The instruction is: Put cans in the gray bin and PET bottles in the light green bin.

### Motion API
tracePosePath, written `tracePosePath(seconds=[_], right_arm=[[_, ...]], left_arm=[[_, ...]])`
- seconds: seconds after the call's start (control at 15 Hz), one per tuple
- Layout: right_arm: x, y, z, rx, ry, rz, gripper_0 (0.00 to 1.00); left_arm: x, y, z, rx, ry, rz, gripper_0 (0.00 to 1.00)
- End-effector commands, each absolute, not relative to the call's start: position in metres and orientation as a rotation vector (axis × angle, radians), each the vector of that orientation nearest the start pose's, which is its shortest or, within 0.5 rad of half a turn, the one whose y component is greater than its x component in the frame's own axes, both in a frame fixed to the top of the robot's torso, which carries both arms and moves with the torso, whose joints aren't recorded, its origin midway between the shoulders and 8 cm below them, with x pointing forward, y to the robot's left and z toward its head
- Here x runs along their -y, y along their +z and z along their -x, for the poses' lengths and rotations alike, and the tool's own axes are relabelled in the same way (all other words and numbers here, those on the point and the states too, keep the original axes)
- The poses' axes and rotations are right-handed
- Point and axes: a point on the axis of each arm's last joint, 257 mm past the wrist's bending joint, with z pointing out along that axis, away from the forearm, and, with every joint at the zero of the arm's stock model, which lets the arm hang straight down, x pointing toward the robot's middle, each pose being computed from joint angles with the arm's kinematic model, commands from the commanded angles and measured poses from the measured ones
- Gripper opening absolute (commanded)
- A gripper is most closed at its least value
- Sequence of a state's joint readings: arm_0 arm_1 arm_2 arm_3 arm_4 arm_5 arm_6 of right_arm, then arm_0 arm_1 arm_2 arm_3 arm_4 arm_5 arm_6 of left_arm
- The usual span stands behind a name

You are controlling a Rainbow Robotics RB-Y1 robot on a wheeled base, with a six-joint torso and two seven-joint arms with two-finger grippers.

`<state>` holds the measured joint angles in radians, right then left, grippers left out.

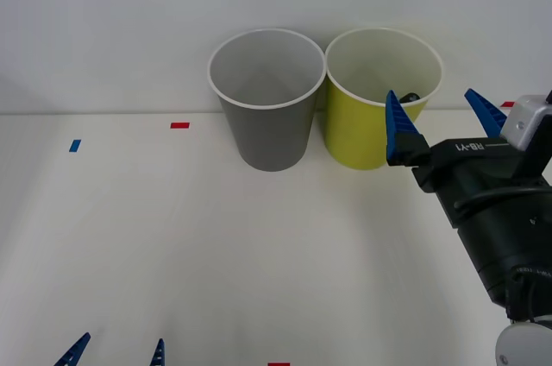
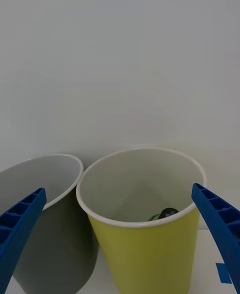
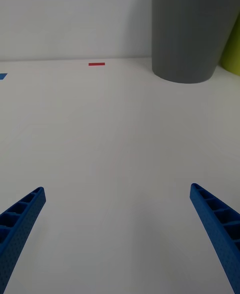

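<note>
Two bins upright at the far edge of the white surface (image 1: 216, 245), rims almost touching: gray bin (image 1: 266, 116) on the left, light green bin (image 1: 379, 129) on the right. Inside the light green bin, low against its near wall, a dark cap and a sliver of green: the PET bottle (image 2: 164, 214), mostly hidden by the rim. Right gripper (image 1: 444, 120) raised just in front of the light green bin, blue fingers spread wide, nothing between them. White lettering "RB-Y1" legible on the black wrist housing (image 1: 470, 148). Left gripper (image 1: 116, 353) low at the near edge, well apart from the bins, fingers likewise spread and empty. Small red tape mark (image 1: 179, 125) and blue tape mark (image 1: 74, 146) toward the far left.
</note>
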<state>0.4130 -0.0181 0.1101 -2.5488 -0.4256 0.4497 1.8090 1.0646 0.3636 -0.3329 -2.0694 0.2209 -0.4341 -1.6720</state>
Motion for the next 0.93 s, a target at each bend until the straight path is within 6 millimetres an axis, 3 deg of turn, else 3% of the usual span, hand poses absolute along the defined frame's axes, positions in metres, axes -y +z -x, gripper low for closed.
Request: tracePosePath(seconds=[0.07, 0.2, 0.33, 0.6, 0.93], right_arm=[[0.200, -0.053, -0.374, -1.479, 0.200, 0.017, 1.00], [0.215, -0.084, -0.355, -1.549, 0.165, 0.010, 1.00], [0.225, -0.101, -0.339, -1.587, 0.138, 0.024, 1.00], [0.228, -0.113, -0.324, -1.618, 0.138, 0.061, 1.00], [0.234, -0.121, -0.323, -1.612, 0.058, 0.071, 1.00]], left_arm=[[-0.229, -0.287, -0.218, -1.743, -0.065, -0.040, 1.00], [-0.229, -0.287, -0.218, -1.743, -0.065, -0.040, 1.00], [-0.229, -0.287, -0.218, -1.743, -0.065, -0.040, 1.00], [-0.229, -0.287, -0.218, -1.743, -0.065, -0.040, 1.00], [-0.229, -0.287, -0.218, -1.743, -0.065, -0.040, 1.00]])
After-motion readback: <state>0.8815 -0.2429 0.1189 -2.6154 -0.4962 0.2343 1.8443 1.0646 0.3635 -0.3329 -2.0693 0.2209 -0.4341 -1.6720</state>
